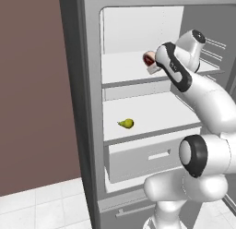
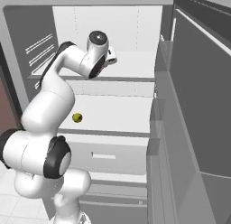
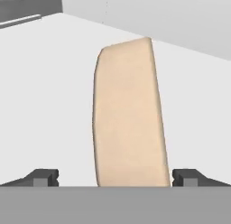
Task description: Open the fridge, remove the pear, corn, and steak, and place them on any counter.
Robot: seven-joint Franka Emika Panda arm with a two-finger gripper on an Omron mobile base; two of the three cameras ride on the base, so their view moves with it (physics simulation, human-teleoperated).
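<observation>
The fridge [image 1: 87,108] stands open, its door [image 2: 194,105] swung out to the right. The steak [image 1: 149,58], red with a pale rim, sits on the upper shelf [image 1: 124,69]. In the hand view the steak [image 3: 128,114] shows as a tall tan slab seen edge-on, standing between my fingertips [image 3: 45,177]. My gripper [image 3: 116,177] is open around the steak, one jaw on each side and apart from it. The small yellow-green pear [image 1: 126,123] lies on the middle shelf, and shows as a pear [image 2: 77,117] beside my arm. The corn and the counter are out of view.
A white drawer [image 1: 147,154] sits below the middle shelf. Door racks [image 2: 40,44] line the fridge's left inner wall. A brown wall [image 1: 32,85] stands to the left of the fridge, above a white tiled floor [image 1: 41,205].
</observation>
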